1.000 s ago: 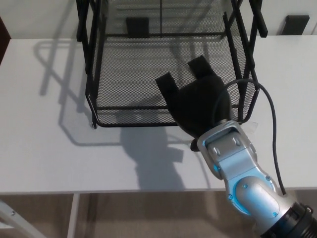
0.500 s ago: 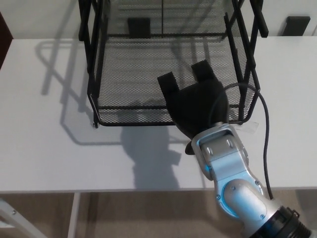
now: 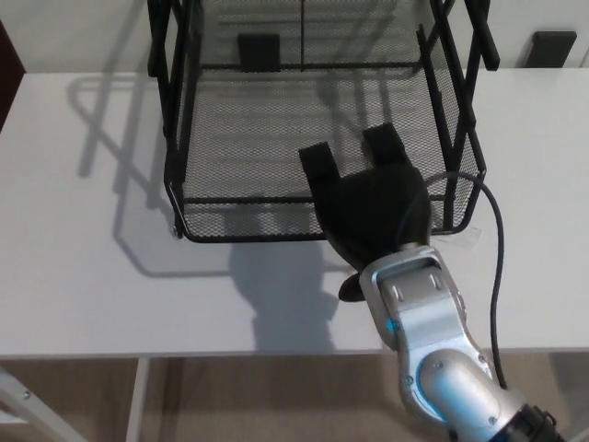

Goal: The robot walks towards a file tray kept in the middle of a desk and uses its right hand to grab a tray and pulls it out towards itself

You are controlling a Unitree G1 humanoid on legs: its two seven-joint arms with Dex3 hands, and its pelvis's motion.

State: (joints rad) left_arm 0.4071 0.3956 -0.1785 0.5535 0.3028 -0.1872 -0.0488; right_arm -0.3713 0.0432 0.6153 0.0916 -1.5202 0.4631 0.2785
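A black wire-mesh file tray (image 3: 175, 138) sits in the middle of the white desk (image 3: 92, 276), held in a black rack frame (image 3: 158, 37). My right hand (image 3: 373, 207) lies over the right part of the tray's front rim. Two fingers (image 3: 319, 166) reach over the rim onto the mesh floor. The thumb (image 3: 352, 288) shows below the rim on the near side, and the hand is partly open over the front rim. My silver forearm (image 3: 423, 322) comes up from the bottom right. The left hand does not show.
A black cable (image 3: 497, 239) loops from my forearm past the tray's right front corner. Two small black blocks stand at the back, one behind the mesh (image 3: 258, 51) and one at the far right (image 3: 552, 46). The desk's near edge (image 3: 184, 354) runs below the tray.
My right hand and forearm have drawn a little nearer to me, and the tray's front rim has come slightly nearer with them. The view has also shifted a bit.
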